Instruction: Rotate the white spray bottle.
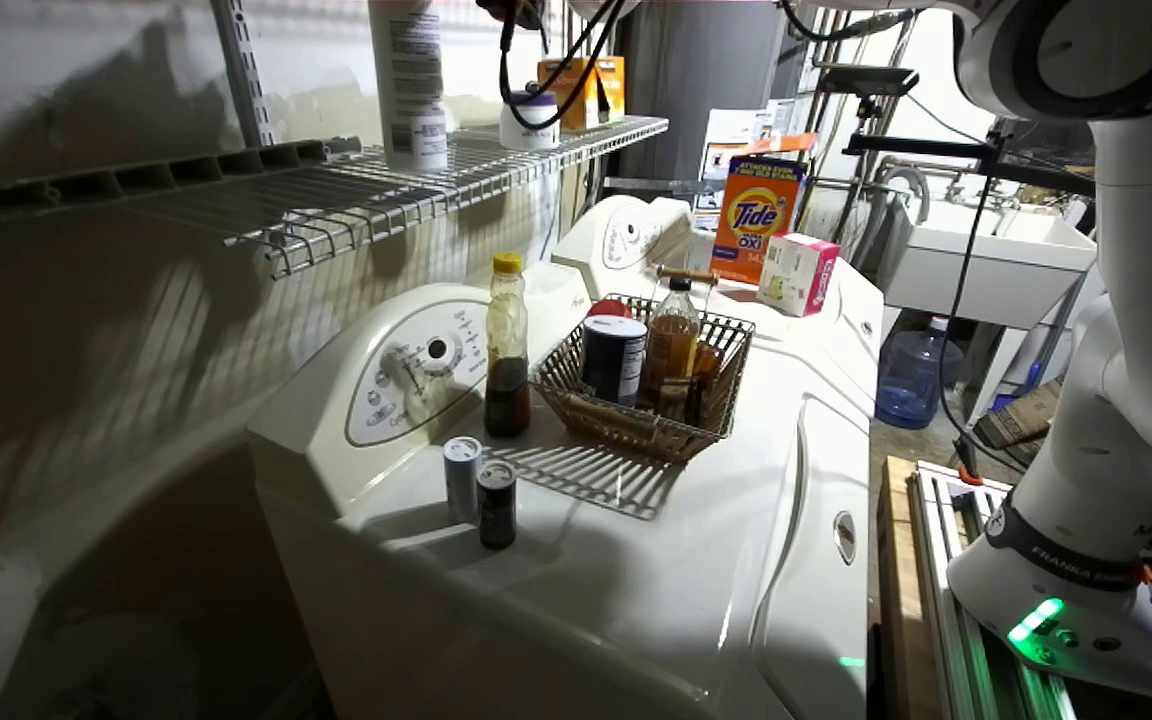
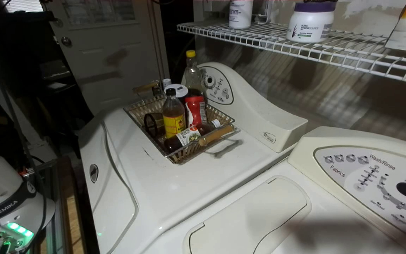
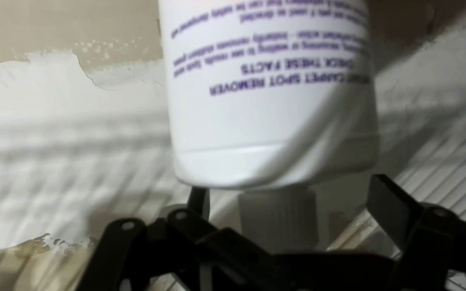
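Note:
The white spray bottle [image 1: 414, 90] stands upright on the wire shelf in an exterior view, its top cut off by the frame. Its lower part [image 2: 241, 14] also shows in an exterior view. Close up in the wrist view, the white spray bottle [image 3: 273, 113] appears upside down, with purple print and a ribbed cap [image 3: 279, 220]. My gripper [image 3: 289, 192] is open around that cap, one finger [image 3: 392, 212] on the right and one on the left. Gaps show between the cap and both fingers. The exterior views do not show the fingers.
On the wire shelf [image 1: 496, 165] stand a white jar with a purple lid [image 1: 529, 122] and an orange box [image 1: 611, 88]. Black cables [image 1: 576, 85] hang over the jar. The wall is behind. Below, a basket [image 1: 636, 425] of bottles sits on a white machine.

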You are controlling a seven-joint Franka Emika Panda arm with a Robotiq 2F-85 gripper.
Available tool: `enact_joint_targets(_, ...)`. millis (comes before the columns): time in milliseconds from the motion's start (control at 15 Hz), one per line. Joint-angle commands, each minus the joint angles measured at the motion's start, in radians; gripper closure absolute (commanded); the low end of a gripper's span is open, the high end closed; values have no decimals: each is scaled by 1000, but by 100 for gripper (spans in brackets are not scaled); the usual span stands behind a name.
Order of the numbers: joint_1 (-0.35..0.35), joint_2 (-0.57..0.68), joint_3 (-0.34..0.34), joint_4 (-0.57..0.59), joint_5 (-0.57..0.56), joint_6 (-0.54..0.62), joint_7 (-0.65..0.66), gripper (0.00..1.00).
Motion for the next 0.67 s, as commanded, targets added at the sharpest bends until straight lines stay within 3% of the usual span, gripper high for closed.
enact_joint_targets(0,-15,-17,10,12,2,-80,-30,0)
enact_joint_targets(600,4,-83,-55,-16,-79,-239,-12,0)
